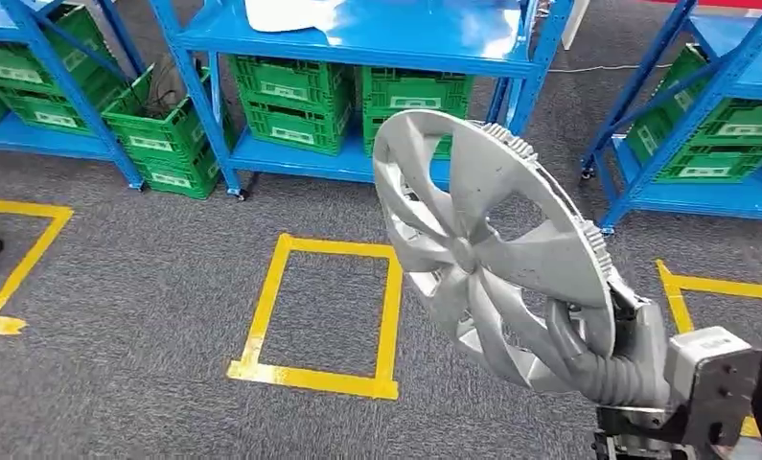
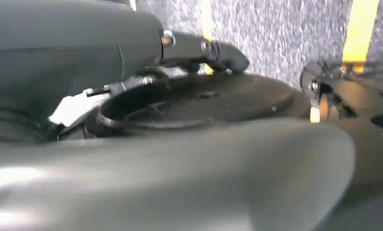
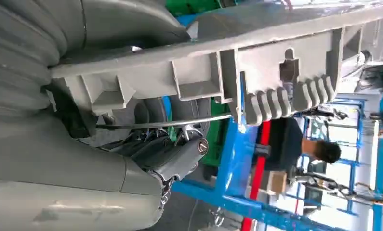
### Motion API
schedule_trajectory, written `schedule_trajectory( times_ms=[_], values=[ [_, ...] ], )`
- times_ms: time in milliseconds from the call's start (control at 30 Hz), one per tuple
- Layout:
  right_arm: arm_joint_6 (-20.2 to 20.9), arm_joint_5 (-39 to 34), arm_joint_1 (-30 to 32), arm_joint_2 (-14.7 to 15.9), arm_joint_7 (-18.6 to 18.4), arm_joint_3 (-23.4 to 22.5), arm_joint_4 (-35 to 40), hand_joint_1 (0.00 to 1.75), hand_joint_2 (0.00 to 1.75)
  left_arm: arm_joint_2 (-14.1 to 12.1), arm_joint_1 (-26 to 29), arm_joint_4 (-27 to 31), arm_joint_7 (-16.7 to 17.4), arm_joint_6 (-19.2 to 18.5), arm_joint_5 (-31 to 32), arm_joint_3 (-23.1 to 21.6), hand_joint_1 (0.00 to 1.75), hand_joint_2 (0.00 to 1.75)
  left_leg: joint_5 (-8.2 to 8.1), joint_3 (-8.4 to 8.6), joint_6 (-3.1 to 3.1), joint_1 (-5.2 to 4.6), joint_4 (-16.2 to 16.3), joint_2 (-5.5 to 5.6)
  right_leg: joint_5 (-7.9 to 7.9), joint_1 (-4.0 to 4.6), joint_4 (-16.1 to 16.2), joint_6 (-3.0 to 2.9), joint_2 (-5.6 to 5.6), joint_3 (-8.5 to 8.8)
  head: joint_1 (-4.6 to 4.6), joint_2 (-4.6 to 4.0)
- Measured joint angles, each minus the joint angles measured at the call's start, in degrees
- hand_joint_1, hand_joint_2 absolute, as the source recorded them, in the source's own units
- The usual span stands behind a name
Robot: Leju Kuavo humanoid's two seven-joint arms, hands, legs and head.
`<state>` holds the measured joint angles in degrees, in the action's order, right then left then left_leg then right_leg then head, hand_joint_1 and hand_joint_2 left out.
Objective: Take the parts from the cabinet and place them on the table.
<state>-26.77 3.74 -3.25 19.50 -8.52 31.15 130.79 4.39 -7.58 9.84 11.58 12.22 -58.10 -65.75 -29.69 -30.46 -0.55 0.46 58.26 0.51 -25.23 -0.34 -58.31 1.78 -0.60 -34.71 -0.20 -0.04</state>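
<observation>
Gripping the silver wheel cover (image 1: 492, 254) by its lower rim, my right hand (image 1: 597, 359) sits at the lower right of the head view, and I see its grey fingers (image 1: 566, 335) curled over the edge and through one of the openings between the spokes. From the right wrist view I read the same hold: the thick thumb and the darker fingers (image 3: 172, 156) close around the cover's rim (image 3: 257, 72), clamped on it from both sides, with the toothed clips on the rim's back just beyond them. The wheel cover is held up in the air, tilted, its face turned toward the head camera, above the grey carpet floor (image 1: 137, 316) and in front of the blue shelving (image 1: 357, 38). It has broad curved spokes meeting at a small centre hub, and a ribbed band runs along its upper right edge. My left hand (image 2: 131, 62) appears close up in the left wrist view; one dark finger (image 2: 213, 48) is stretched out, but I cannot tell how the others lie, nor whether anything is in them. Green crates (image 1: 295, 101) stand on the low shelves, and yellow tape (image 1: 386, 316) marks a rectangle on the floor
</observation>
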Motion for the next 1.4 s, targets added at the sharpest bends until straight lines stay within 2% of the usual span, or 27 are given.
schedule_trajectory(
  times_ms=[67,133,200,267,333,400,433,533,600,667,700,733,767,800,867,900,933,967,1067,1100,1133,1167,1233,1267,1333,1367,1400],
  values=[
    [0.07,-0.02,-0.01,0.02,0.0,0.02,0.0,1.75,1.75,0.04,0.11,0.0,0.0,-0.07,0.0,0.0,0.0,0.0,0.98,-0.67,-0.88,0.31,-0.34,-0.11,0.33,-0.2,-0.17,0.69,0.03,-0.39,-0.07,0.0],
    [0.13,-0.09,0.04,0.04,-0.04,0.04,0.0,1.75,1.75,0.07,-0.09,0.0,0.0,-0.07,0.02,0.0,0.0,0.0,1.73,-1.27,-1.62,0.32,-0.33,-0.22,-3.92,-0.34,-4.09,1.24,0.22,-2.52,0.85,0.0],
    [0.15,-0.11,0.02,0.07,-0.04,0.04,0.0,1.75,1.75,0.07,-0.1,0.0,0.0,-0.09,0.04,0.0,0.0,0.0,2.5,-2.42,-1.9,0.1,-0.28,-0.24,-9.03,-0.37,-13.12,1.47,0.23,-5.31,1.57,0.0],
    [0.15,-0.11,0.06,0.09,-0.09,0.07,-0.13,1.75,1.75,0.07,-0.08,0.0,-0.02,-0.22,0.07,0.0,0.0,0.0,3.3,-3.63,-1.93,-0.11,-0.16,-0.28,-10.61,-0.35,-17.28,1.37,0.24,-5.82,1.9,0.0],
    [0.17,-0.13,0.07,0.11,-0.11,0.07,-0.15,1.75,1.75,0.09,-0.1,0.02,0.0,-0.28,0.07,0.0,0.0,0.0,4.0,-4.62,-1.88,-0.25,0.03,-0.25,-7.95,-0.18,-11.36,0.82,0.24,-1.48,2.16,0.0],
    [0.17,-0.13,-0.05,0.11,-0.11,0.07,-0.13,1.75,1.75,0.22,-0.12,0.02,-0.02,-0.33,0.07,0.0,0.0,0.0,4.65,-5.12,-1.73,-0.35,0.08,-0.21,-5.03,0.28,-0.8,-0.16,0.23,5.26,2.47,0.0],
    [0.2,-0.13,-0.26,0.11,-0.13,0.07,-0.13,1.75,1.75,0.48,-0.13,0.11,-0.02,-0.31,0.09,0.0,0.0,0.0,5.0,-5.37,-1.44,-0.46,0.08,-0.27,-6.11,0.57,1.51,-0.65,0.18,6.07,2.47,0.0],
    [0.22,-0.13,-0.22,0.18,-0.11,0.07,-0.11,1.75,1.75,0.41,-0.09,0.09,-0.02,-0.26,0.15,0.0,0.0,0.0,5.92,-5.57,-0.37,-0.12,-0.18,-0.46,-5.02,1.06,1.48,-1.12,0.2,5.34,2.47,0.0],
    [0.72,-0.2,-0.34,0.13,-0.39,0.13,-0.24,1.75,1.75,0.28,-0.09,0.02,-0.02,-0.15,0.37,0.0,0.0,0.0,5.64,-6.16,0.15,-0.23,0.42,-0.28,-3.7,0.35,2.75,-1.65,-0.31,5.79,2.49,0.0],
    [1.75,-0.15,-0.74,-0.02,-0.98,0.3,-0.61,1.75,1.75,0.15,-0.07,0.02,-0.02,-0.13,0.59,0.0,0.0,0.0,0.32,-8.78,0.69,-0.07,6.38,-0.28,-2.69,0.32,2.85,-2.57,-0.54,5.44,1.45,0.0],
    [2.12,-0.07,-0.77,-0.18,-1.25,0.55,-0.88,1.75,1.75,0.11,-0.11,0.02,-0.02,-0.15,0.68,0.0,0.0,0.0,-2.09,-10.51,0.93,0.07,11.18,-0.26,-2.42,0.33,2.81,-2.56,-0.74,4.78,1.11,0.0],
    [2.34,0.11,-0.77,-0.28,-1.46,0.76,-1.24,1.75,1.75,0.09,-0.1,0.02,-0.04,-0.22,0.7,0.0,0.0,0.0,-3.72,-11.92,1.21,0.13,15.33,-0.28,-2.06,0.33,2.6,-2.52,-1.03,4.15,0.98,0.0],
    [2.54,0.18,-0.78,-0.35,-1.62,0.92,-1.51,1.75,1.75,0.07,-0.1,0.02,-0.04,-0.26,0.77,0.0,0.0,0.0,-4.05,-12.25,1.45,0.21,17.08,-0.3,-1.86,0.31,2.36,-2.45,-1.39,3.63,0.78,0.0],
    [2.6,0.18,-0.78,-0.46,-1.7,1.09,-1.86,1.75,1.75,0.0,-0.06,0.02,-0.02,-0.33,0.79,0.0,0.0,0.0,-3.28,-11.07,1.59,0.41,16.03,-0.37,-1.75,0.25,2.16,-2.27,-1.84,3.21,0.51,0.0],
    [2.64,0.24,-1.0,-0.63,-1.79,1.49,-2.38,1.75,1.75,-0.11,-0.03,-0.02,0.07,-0.28,0.85,0.0,0.0,0.0,0.04,-5.45,1.83,0.7,7.62,-1.22,-1.71,0.1,1.45,-2.05,-2.74,2.59,0.26,0.0],
    [2.8,0.37,-1.24,-0.72,-1.84,1.73,-2.56,1.75,1.75,-0.2,0.07,-0.11,0.07,-0.24,0.9,-0.02,0.0,0.0,1.42,-2.22,1.94,0.73,2.52,-3.03,-1.86,0.11,0.73,-1.74,-3.07,2.33,0.09,0.0],
    [2.88,0.46,-1.31,-0.74,-1.88,1.84,-2.58,1.75,1.75,-0.22,-0.02,-0.11,0.04,-0.24,0.94,-0.02,0.0,0.0,0.0,-1.52,1.98,0.27,0.58,-4.78,-2.01,0.31,0.38,-1.33,-3.39,1.92,-0.31,0.0],
    [3.01,0.52,-1.48,-0.74,-1.99,1.9,-2.67,1.75,1.75,-0.26,-0.24,-0.09,-0.04,-0.28,0.98,0.0,0.0,0.0,0.56,-1.21,0.83,0.22,0.43,-3.77,-2.15,0.57,-0.37,-0.84,-3.96,1.47,-0.55,0.0],
    [3.19,0.55,-1.98,-0.9,-2.03,2.4,-3.1,1.75,1.75,-0.31,0.0,-0.09,-0.02,-0.42,1.11,-0.02,0.0,0.0,1.25,-2.15,-0.27,0.03,0.54,-2.14,-1.67,0.42,-0.39,0.0,-5.65,1.38,0.15,0.0],
    [3.28,0.55,-2.22,-0.92,-2.1,2.6,-3.26,1.75,1.75,-0.28,0.05,-0.09,-0.02,-0.41,1.18,-0.04,0.0,0.0,1.66,-2.16,-0.85,0.36,0.34,-1.56,-2.3,0.06,-0.84,0.55,-4.77,0.91,0.17,0.0],
    [3.37,0.57,-2.35,-0.96,-2.19,2.8,-3.39,1.75,1.75,-0.28,-0.03,-0.09,-0.02,-0.44,1.22,-0.04,0.0,0.0,1.84,-2.34,-1.11,0.35,0.31,-1.11,-3.94,0.01,-2.42,0.89,-2.66,0.07,0.41,0.0],
    [3.48,0.55,-2.46,-0.98,-2.19,2.97,-3.5,1.75,1.75,-0.28,-0.19,-0.07,0.0,-0.5,1.4,-0.07,0.0,0.0,2.13,-2.63,-1.4,0.31,0.33,-0.4,-6.69,-0.05,-6.31,1.01,-1.18,-1.23,0.96,0.0],
    [3.69,0.55,-2.51,-1.07,-2.23,3.26,-3.82,1.75,1.75,-0.26,-0.2,0.0,-0.02,-0.59,1.53,-0.09,0.0,0.0,2.57,-3.31,-1.66,0.15,0.44,0.86,-10.45,-0.04,-14.47,1.04,-0.22,-4.36,1.55,0.0],
    [3.85,0.52,-2.48,-1.14,-2.34,3.39,-4.0,1.75,1.75,-0.28,-0.18,0.0,-0.02,-0.59,1.55,-0.11,0.0,0.0,2.77,-3.64,-1.66,0.09,0.53,1.53,-10.95,-0.05,-16.87,0.93,-0.07,-5.2,1.7,0.0],
    [4.07,0.48,-2.49,-1.18,-2.47,3.67,-4.41,1.75,1.75,-0.33,-0.12,0.0,-0.02,-0.63,1.7,-0.11,0.0,0.0,3.15,-4.15,-1.6,0.03,0.69,3.06,-8.59,-0.04,-14.32,0.51,0.17,-3.55,1.9,0.0],
    [4.17,0.46,-2.55,-1.18,-2.51,3.85,-4.61,1.75,1.75,-0.31,-0.12,0.0,0.0,-0.7,1.73,-0.13,0.0,0.0,3.32,-4.28,-1.48,0.02,0.74,3.93,-6.09,-0.03,-9.54,0.14,0.65,-1.02,2.1,0.0],
    [4.24,0.46,-2.66,-1.2,-2.54,3.98,-4.74,1.75,1.75,-0.28,-0.14,0.0,-0.02,-0.76,1.77,-0.15,0.0,0.0,3.51,-4.33,-1.35,0.01,0.75,4.7,-3.79,-0.01,-4.33,-0.3,1.91,1.77,2.27,0.0]
  ],
)
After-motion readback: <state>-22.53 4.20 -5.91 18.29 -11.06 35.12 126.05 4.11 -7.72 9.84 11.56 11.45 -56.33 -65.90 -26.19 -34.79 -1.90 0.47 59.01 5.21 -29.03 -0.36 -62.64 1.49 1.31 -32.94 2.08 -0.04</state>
